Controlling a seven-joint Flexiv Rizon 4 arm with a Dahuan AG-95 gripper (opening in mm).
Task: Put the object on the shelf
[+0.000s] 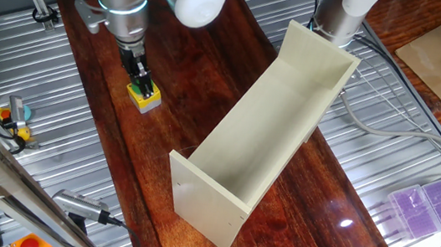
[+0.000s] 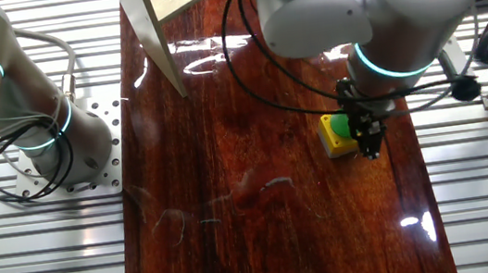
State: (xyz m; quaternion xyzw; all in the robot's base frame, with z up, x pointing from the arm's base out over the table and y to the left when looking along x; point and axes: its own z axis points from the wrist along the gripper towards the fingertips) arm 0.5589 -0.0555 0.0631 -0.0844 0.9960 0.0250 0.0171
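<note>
The green-topped yellow button box (image 1: 143, 97) sits on the dark wooden desk (image 1: 209, 80), near the long edge that borders the ribbed metal surface with the red-topped button device (image 1: 30, 244), and well apart from the shelf (image 1: 265, 137). The shelf lies as an open cream trough slanting from the opposite long edge of the desk towards its middle.

The hand (image 1: 139, 77) is above the box, one of its fingers (image 2: 367, 135) beside the box in the other fixed view. Whether the fingers are pressed onto the yellow sides or standing off them cannot be told from either view.

The step in hand looks like the grasp. To do it well, the fingers should seat low on the flat yellow sides, not on the round green button, which would slip or depress. Squeeze squarely, then lift straight up high enough to clear the shelf's tall side panel before crossing the desk, and lower the box flat onto the trough floor.

No brand, label or writing is legible anywhere.
</note>
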